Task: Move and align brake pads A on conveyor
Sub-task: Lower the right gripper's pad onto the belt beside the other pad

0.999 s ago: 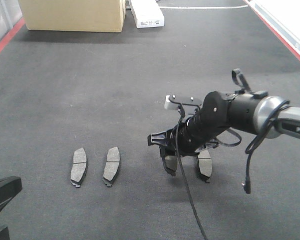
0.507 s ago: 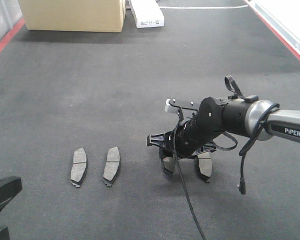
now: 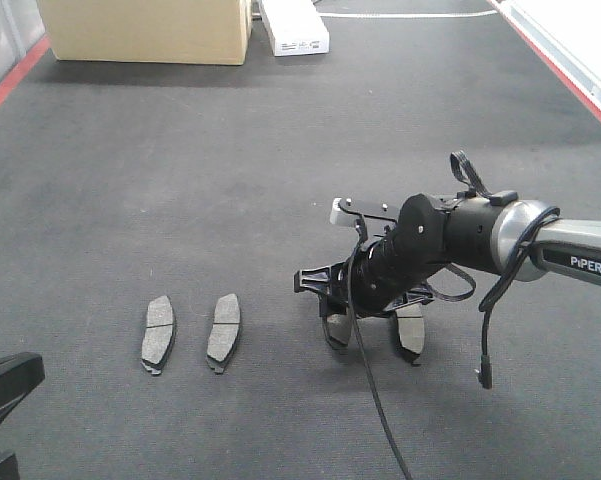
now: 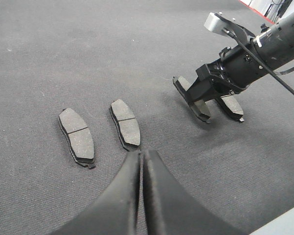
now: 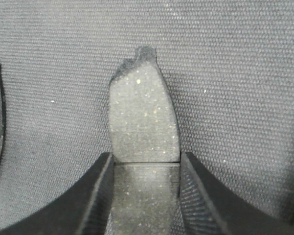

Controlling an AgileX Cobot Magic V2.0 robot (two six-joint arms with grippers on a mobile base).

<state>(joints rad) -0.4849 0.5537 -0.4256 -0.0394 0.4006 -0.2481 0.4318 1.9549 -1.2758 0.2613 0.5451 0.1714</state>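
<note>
Dark charcoal conveyor point(image 3: 230, 180), rough fabric weave, red edging along both sides. Cardboard box point(image 3: 145, 30) and white box point(image 3: 295, 27) at the far end, toward 12 o'clock in the front view.

Four brake pads, all flat on the belt, faces up. Two lie side by side at about 8 o'clock in the front view: leftmost pad point(image 3: 158, 333) and second pad point(image 3: 223, 331), near each other but apart, long axes roughly parallel.

Right gripper point(image 3: 372, 335) is down at the belt, right of centre. Its fingers straddle the third pad point(image 5: 144, 122); wrist view shows both pads of the pincer touching the pad's long edges near its groove, clamped on it. Fourth pad point(image 3: 410, 328) lies just beside, at the gripper's 3 o'clock, partly hidden by a finger.

Left gripper point(image 4: 139, 181) hovers at 8 o'clock from the second pad, fingers pressed together, holding nothing.
</note>
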